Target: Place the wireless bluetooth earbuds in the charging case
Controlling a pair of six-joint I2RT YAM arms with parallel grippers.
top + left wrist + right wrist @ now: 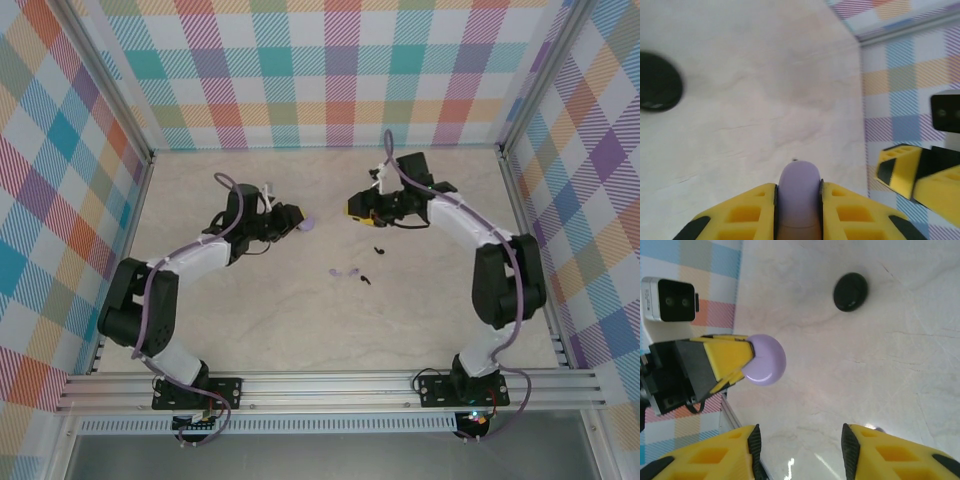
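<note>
Left hand (pixel 798 192) clamps lilac case (pixel 798 177), earbuds (pixel 352 270) apart

A pale lilac round plastic case (pixel 308 224) is sitting between the left gripper's (pixel 798 186) fingers. The right gripper (pixel 799 432) is facing it from just right. A black round glossy case (pixel 850 291), two tiny pale lilac earbuds (pixel 335 271) and black earbuds (pixel 365 280) are lying nearer on the marble-pattern table (pixel 300 330).
</note>
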